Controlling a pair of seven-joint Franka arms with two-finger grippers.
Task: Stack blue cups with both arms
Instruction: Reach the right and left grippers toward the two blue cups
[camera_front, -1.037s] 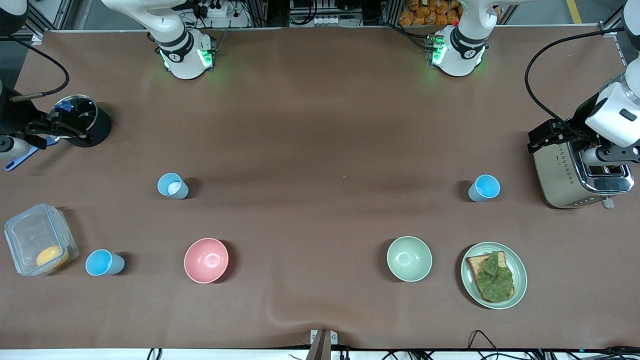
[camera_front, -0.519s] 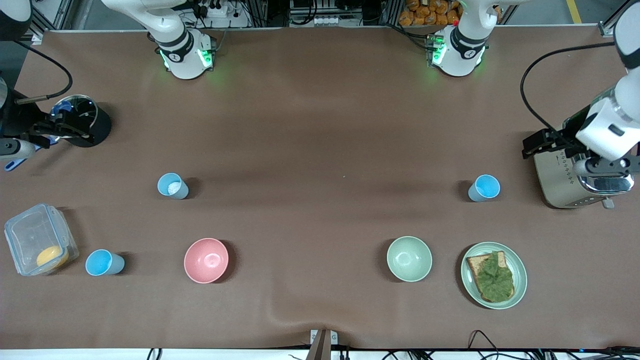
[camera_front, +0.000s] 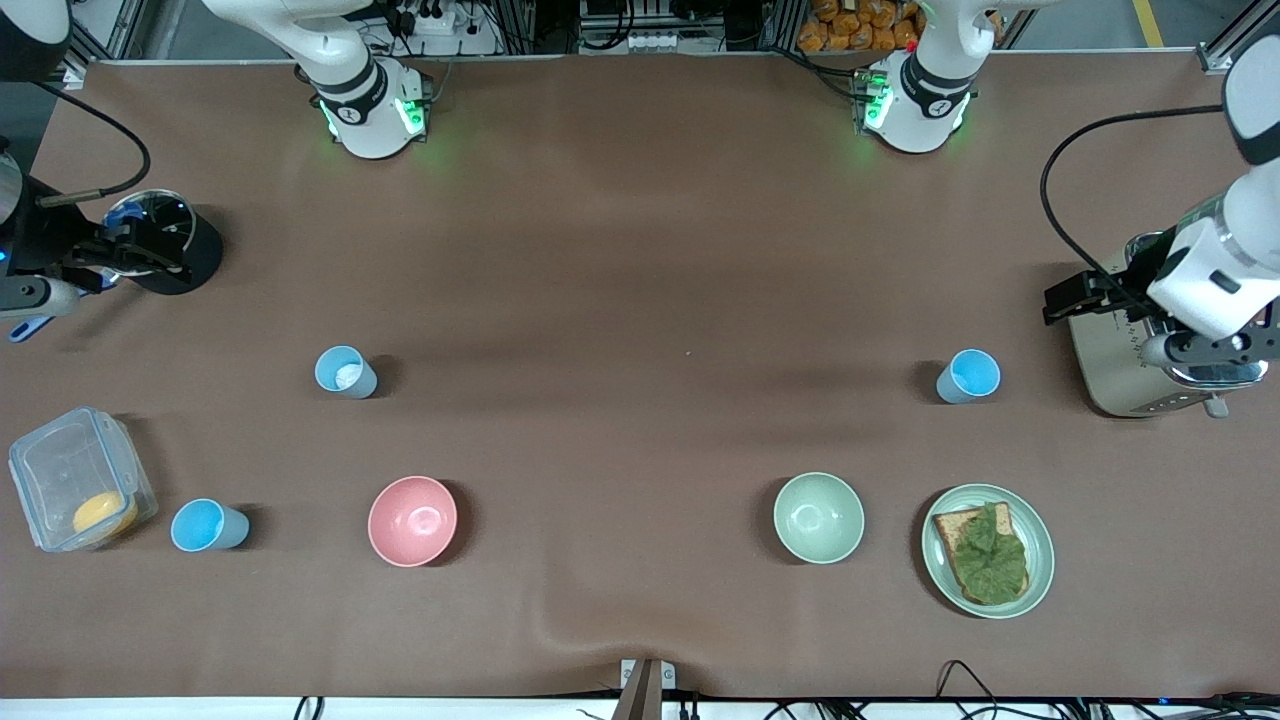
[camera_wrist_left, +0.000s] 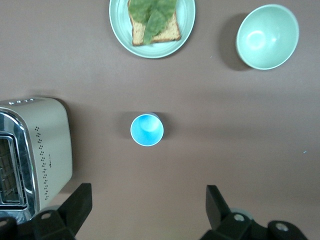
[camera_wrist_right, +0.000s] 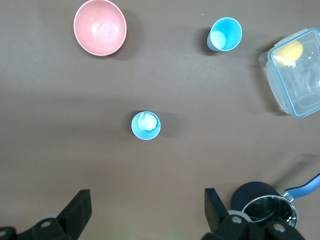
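The fingers (camera_wrist_left: 77, 202) of the left gripper (camera_wrist_left: 145, 207) and right gripper (camera_wrist_right: 145, 207) are spread, empty; a blue cup (camera_wrist_left: 147, 130) is seen ahead of each (three stand apart on the counter (camera_front: 640, 250)). The approach is underway; descent is called for.

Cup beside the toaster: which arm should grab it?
Left. The left gripper hangs open over the toaster, right beside that blue cup, which sits centred in its wrist view. The right gripper is over the pot at the right arm's end.

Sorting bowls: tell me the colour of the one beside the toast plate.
Pale green bowl, clearest in front view.
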